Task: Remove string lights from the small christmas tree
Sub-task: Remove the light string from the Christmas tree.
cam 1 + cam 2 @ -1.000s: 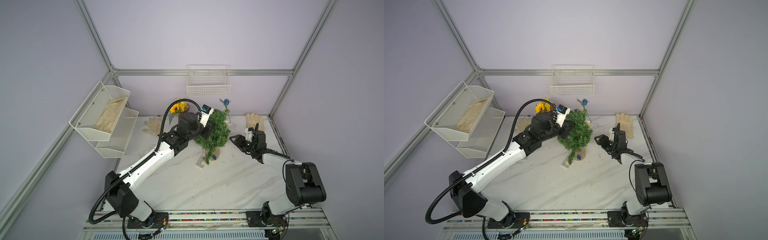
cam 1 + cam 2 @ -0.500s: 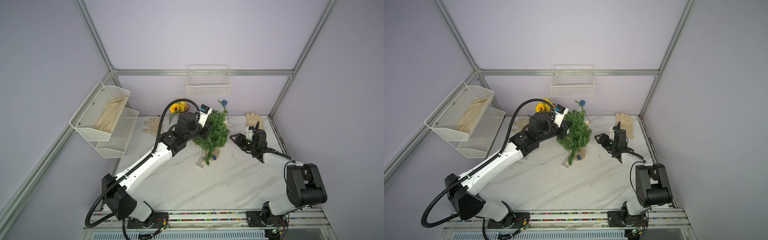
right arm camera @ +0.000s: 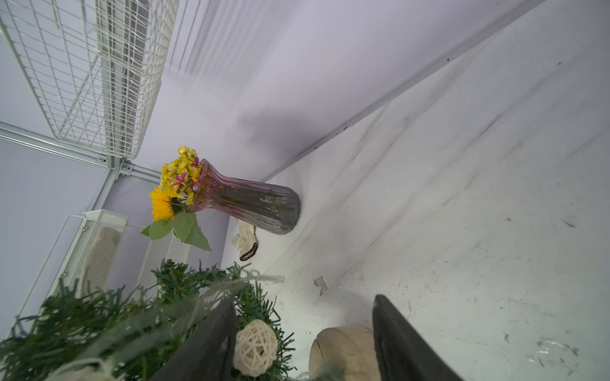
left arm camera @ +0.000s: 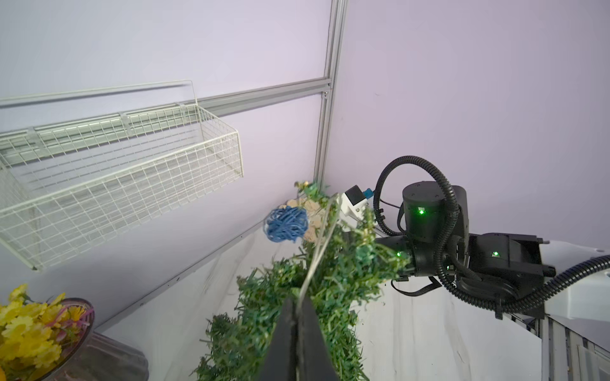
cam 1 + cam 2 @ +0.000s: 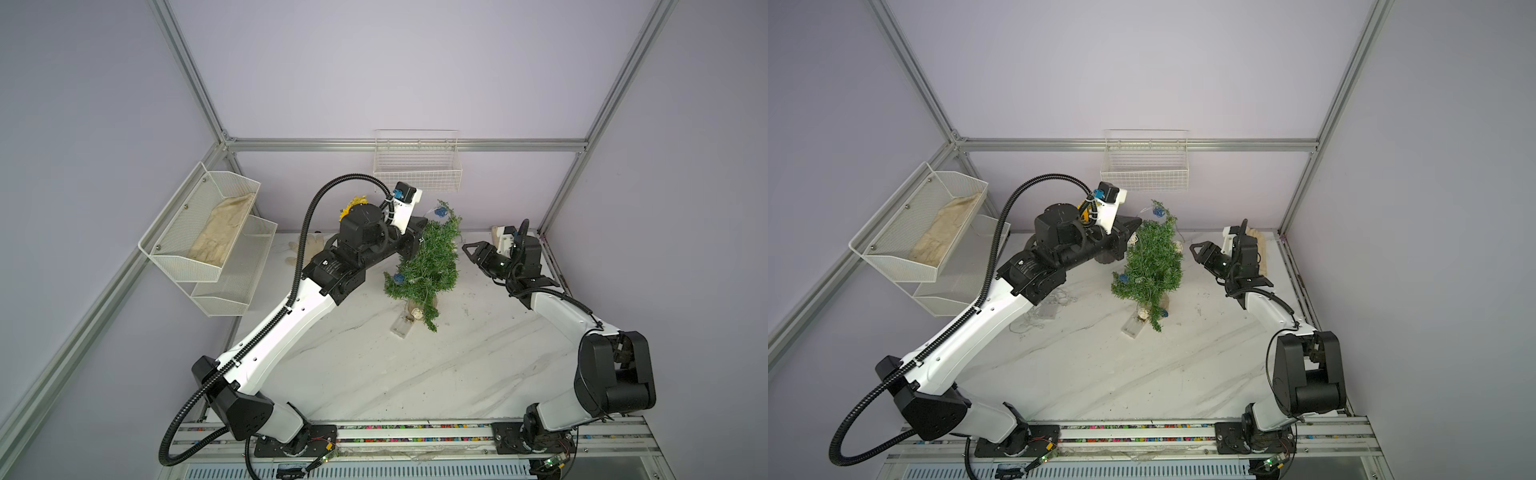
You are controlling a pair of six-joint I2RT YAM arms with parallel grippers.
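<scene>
The small christmas tree [image 5: 430, 266] [image 5: 1152, 264] stands mid-table on a tan base [image 3: 343, 349]. The string lights' pale wire [image 4: 318, 254] winds through it, with a blue ball [image 4: 285, 224] [image 5: 440, 212] at the bent tip, a cream ball [image 3: 254, 348] low down and a clear battery box [image 5: 402, 326] on the table in front. My left gripper [image 4: 298, 303] [image 5: 423, 229] is shut on the wire at the tree's upper left side. My right gripper [image 3: 302, 330] [image 5: 471, 249] is open just right of the tree, holding nothing.
A dark vase of yellow flowers [image 3: 251, 204] stands behind my left arm. A wire basket [image 5: 417, 174] hangs on the back wall, a two-tier mesh shelf [image 5: 208, 232] on the left wall. Gloves [image 5: 307, 245] lie at the back. A loose wire tangle [image 5: 1046, 311] lies under my left arm.
My left gripper has shut on the wire. The tree's tip with its blue ball has shifted slightly left. My right arm has risen.
</scene>
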